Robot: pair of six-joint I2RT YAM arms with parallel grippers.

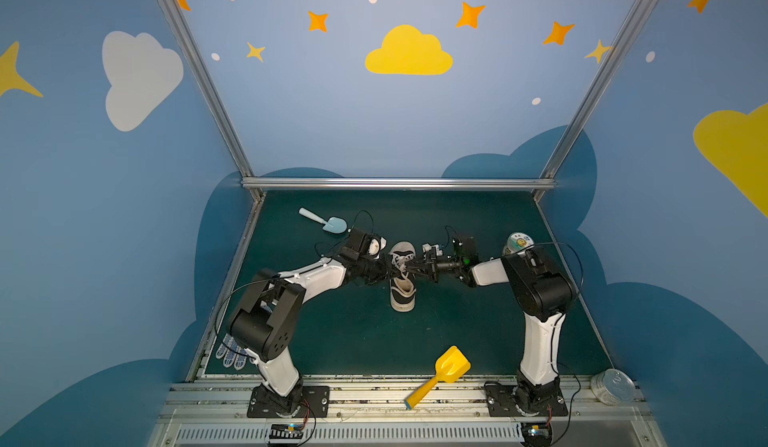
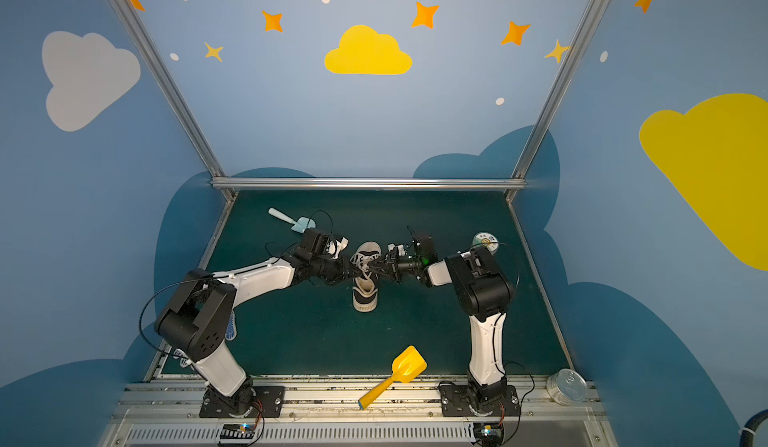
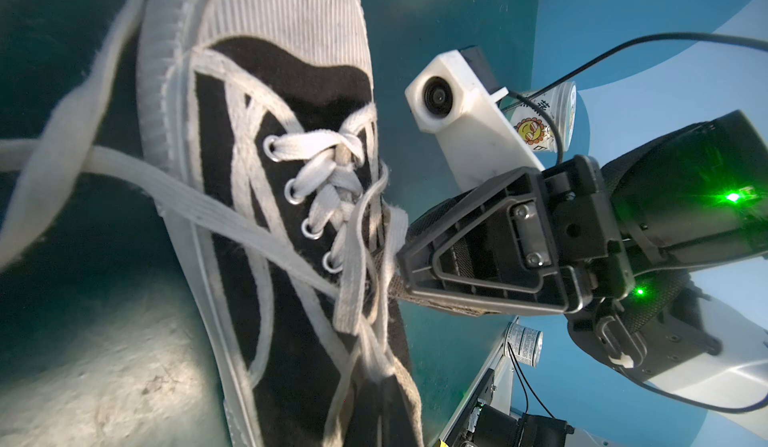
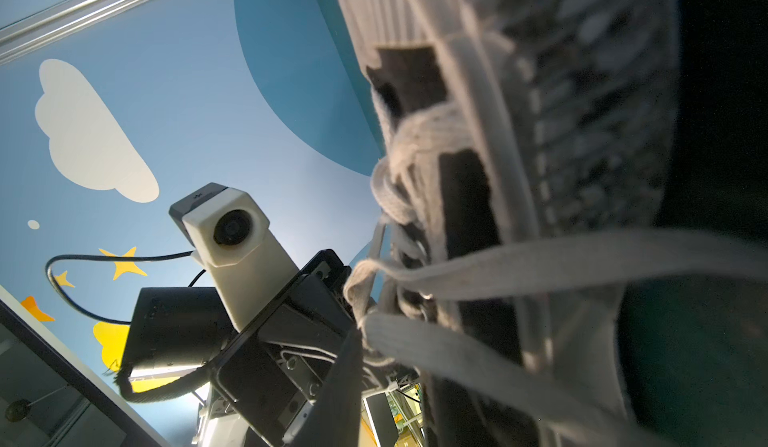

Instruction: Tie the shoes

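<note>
The black sneaker (image 1: 403,293) lies near the worktop's middle. The left gripper (image 1: 394,275) is closed on a cream lace (image 3: 232,216). The right gripper (image 3: 402,266) touches the laces; I cannot tell its state.

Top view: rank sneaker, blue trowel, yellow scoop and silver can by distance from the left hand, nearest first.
1. sneaker: centre, at the left hand.
2. blue trowel: back left.
3. yellow scoop: front edge.
4. silver can: front right corner.

A light blue trowel (image 1: 328,221) is laid on the green mat (image 1: 353,332), far left. A printed cup (image 1: 519,242) is located near its right edge. Its near edge is overhung by a yellow scoop (image 1: 446,368). A metal can (image 1: 612,386) is placed off its near-right corner.
</note>
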